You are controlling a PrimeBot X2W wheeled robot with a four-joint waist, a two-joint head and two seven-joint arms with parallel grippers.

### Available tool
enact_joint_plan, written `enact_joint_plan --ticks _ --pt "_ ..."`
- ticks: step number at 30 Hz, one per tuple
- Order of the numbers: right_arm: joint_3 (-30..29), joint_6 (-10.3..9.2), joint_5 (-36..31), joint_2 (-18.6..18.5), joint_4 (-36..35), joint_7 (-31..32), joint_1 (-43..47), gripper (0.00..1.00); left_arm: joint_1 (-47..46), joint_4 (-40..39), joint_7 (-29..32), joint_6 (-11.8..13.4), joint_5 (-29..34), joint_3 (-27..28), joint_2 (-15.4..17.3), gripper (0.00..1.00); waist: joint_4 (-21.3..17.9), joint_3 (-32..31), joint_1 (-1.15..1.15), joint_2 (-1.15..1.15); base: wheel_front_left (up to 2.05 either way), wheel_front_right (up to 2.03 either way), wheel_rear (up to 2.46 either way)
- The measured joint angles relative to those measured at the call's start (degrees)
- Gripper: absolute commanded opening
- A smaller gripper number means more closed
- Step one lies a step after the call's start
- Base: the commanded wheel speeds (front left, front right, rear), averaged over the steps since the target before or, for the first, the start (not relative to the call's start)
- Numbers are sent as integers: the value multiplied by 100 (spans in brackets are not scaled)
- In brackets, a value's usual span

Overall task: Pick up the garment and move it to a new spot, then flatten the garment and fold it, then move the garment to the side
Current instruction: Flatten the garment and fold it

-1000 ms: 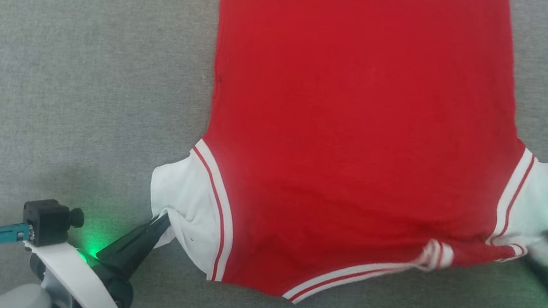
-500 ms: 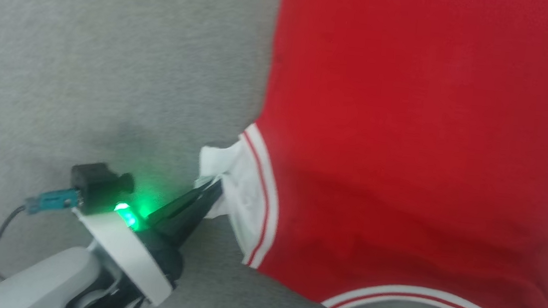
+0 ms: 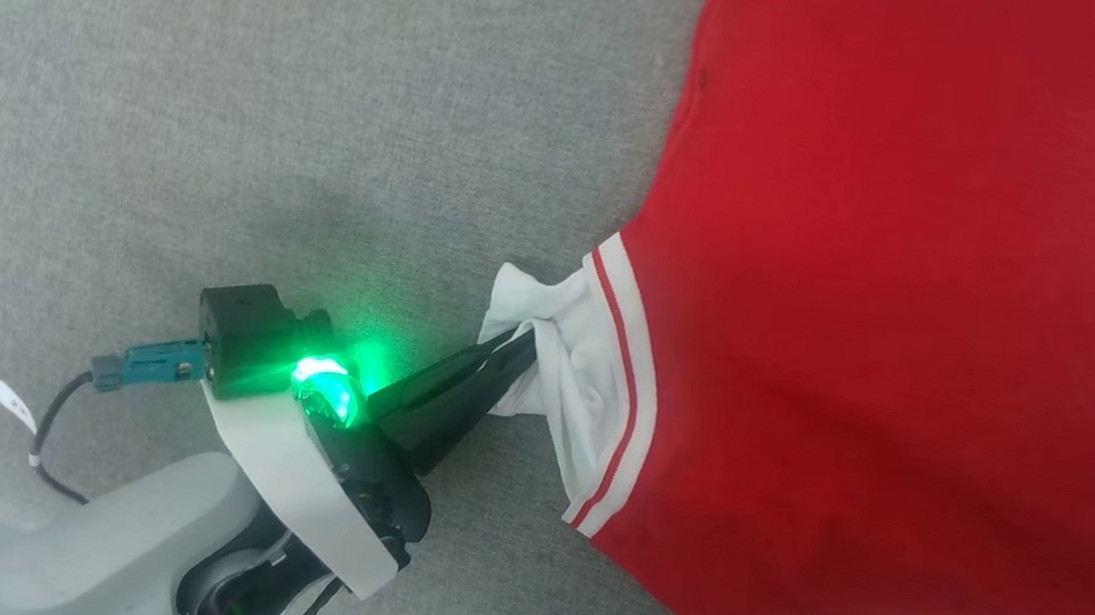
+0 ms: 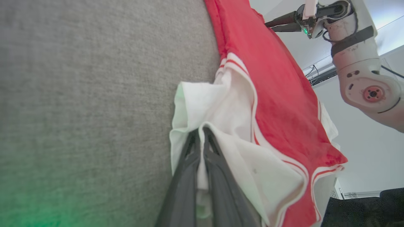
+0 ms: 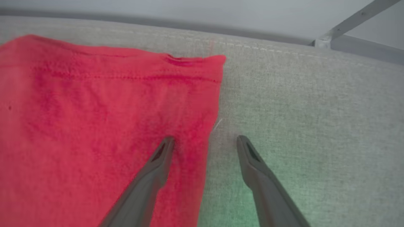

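Observation:
The garment (image 3: pixel 907 332) is a red jersey lying back-up on a grey fabric surface, in the right half of the head view. My left gripper (image 3: pixel 522 347) is shut on the bunched white sleeve (image 3: pixel 582 371). In the left wrist view its dark fingers (image 4: pixel 217 164) pinch a fold of that sleeve (image 4: pixel 221 107). My right gripper (image 5: pixel 205 139) is open and hangs over the garment's (image 5: pixel 94 126) side edge near a hem corner. One finger is above the red cloth and the other above the grey surface. The same gripper (image 4: pixel 268 24) appears far off in the left wrist view.
The grey surface (image 3: pixel 224 116) stretches out left of the garment. Its far edge (image 5: pixel 284 47) lies just beyond the hem, with a wall and a metal bar (image 5: pixel 347 19) behind. The right arm's pale joint (image 4: pixel 369 91) hangs above the garment's far side.
The head camera has swung, so the garment now sits further right in its view and the right gripper has left it. My left gripper stays shut on the white sleeve.

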Motion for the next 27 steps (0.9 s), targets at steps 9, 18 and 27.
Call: enact_joint_plan --ticks 9,18,27 --pt "-4 0 -272 267 458 1 -515 0 -152 -16 -18 -16 10 -19 -30 0 51 187 0 0 0 0 0" --pt "428 0 617 136 332 -299 347 0 280 311 41 -12 220 459 -148 0 -253 -370 0 -1 0 0 0" --pt "374 0 2620 -876 -1365 276 3094 0 1014 553 88 11 271 1003 -26 0 -758 -1255 0 -1 0 0 0"
